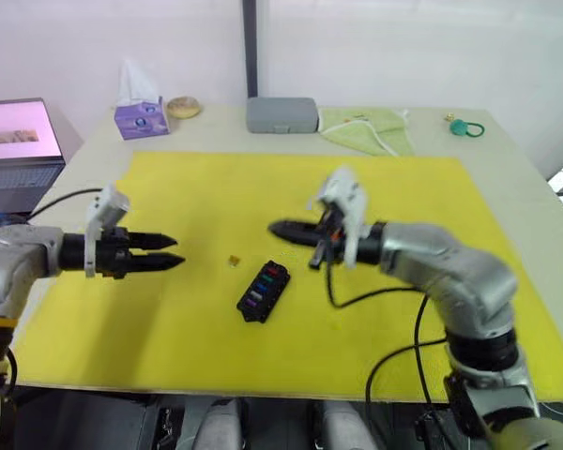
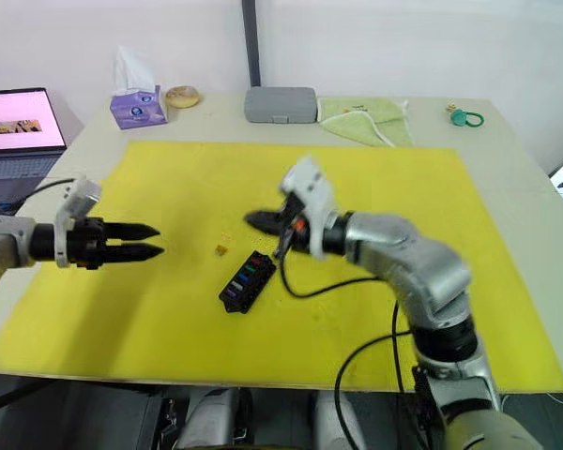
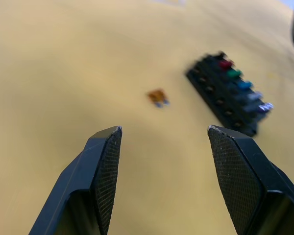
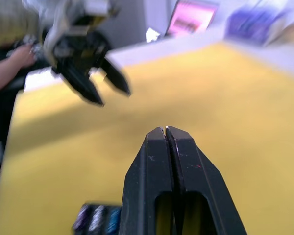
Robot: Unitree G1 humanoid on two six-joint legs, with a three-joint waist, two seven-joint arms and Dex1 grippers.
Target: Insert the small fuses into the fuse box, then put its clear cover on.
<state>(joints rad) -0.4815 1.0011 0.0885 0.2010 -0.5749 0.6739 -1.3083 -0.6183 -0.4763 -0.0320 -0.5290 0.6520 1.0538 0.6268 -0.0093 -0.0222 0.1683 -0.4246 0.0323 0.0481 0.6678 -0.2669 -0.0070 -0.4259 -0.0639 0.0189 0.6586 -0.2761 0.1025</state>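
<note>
Fuse box [image 1: 263, 292] lies at frame centre on the yellow mat, long axis diagonal, with one orange fuse [image 1: 234, 262] loose to its upper left, nearer the open, empty left hand [image 1: 169, 253] than the closed, empty right hand [image 1: 280, 228].

Head stereo pair looking forward and down over the bench [image 1: 507, 150], each wrist camera close above the yellow mat [image 1: 216, 187], all views sharing the fuse box [image 1: 263, 292]
</note>
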